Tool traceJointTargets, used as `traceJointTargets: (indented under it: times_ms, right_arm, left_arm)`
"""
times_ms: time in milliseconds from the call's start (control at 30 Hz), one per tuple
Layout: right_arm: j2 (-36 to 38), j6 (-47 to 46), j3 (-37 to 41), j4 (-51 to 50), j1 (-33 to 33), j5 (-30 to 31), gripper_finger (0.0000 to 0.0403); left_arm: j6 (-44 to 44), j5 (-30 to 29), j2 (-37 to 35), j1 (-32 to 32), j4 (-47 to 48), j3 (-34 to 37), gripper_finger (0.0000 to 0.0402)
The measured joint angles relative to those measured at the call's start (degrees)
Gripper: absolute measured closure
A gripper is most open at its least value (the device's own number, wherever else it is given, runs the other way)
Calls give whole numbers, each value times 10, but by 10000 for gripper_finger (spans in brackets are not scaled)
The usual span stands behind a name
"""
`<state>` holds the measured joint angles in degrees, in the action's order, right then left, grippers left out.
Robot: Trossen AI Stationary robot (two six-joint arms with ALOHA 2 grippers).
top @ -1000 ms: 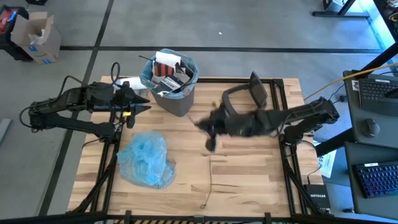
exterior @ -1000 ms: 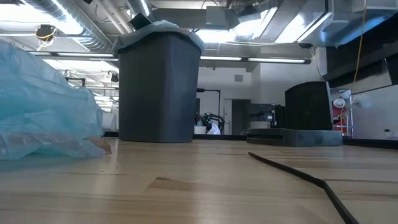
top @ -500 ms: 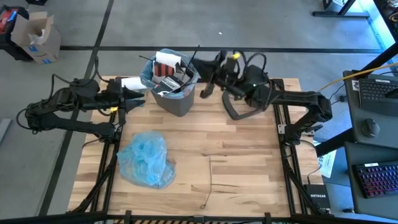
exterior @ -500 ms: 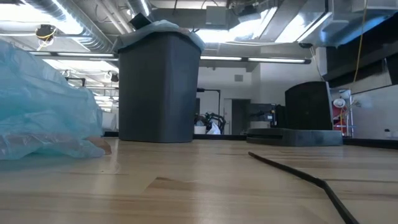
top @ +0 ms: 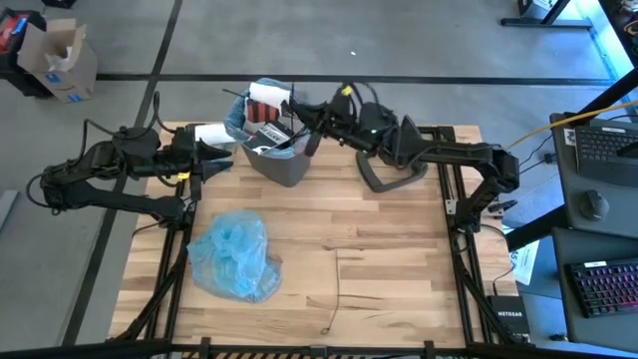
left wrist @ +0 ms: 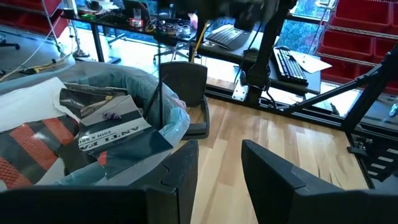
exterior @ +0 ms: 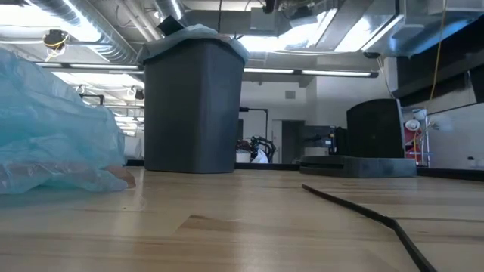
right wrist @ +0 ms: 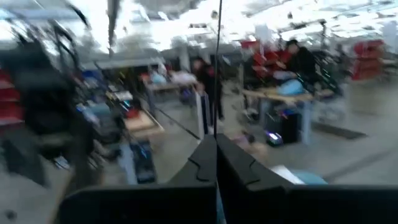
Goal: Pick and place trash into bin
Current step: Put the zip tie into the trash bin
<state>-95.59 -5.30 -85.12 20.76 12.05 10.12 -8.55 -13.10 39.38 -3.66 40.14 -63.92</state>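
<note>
Currently: my right gripper (top: 317,122), pinched shut on a thin dark stick (right wrist: 218,68), over the dark grey lined bin (top: 284,165); I'd lower before releasing; left gripper (top: 221,160) part-open, idle.

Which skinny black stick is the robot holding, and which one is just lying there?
The right claw pinches the thin dark stick up over the bin. The other stick lies flat on the table, near its front edge, touched by nothing.
</note>
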Motion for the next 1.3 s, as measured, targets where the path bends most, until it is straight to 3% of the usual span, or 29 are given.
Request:
traceJointTargets:
  times_ms: [300,667,767,1067,1300]
  right_arm:
    - [-52,13,0,-68,4,14,403]
    - [-76,25,0,-79,4,18,393]
    - [-71,27,0,-87,4,18,357]
    - [-4,62,0,-119,3,17,191]
    - [84,-6,-1,-221,-10,-107,135]
  left_arm:
    - [5,0,2,0,0,0,285]
    - [6,0,2,0,0,0,285]
    - [6,0,2,0,0,0,285]
    - [12,0,9,0,9,0,285]
    - [11,0,17,0,13,0,285]
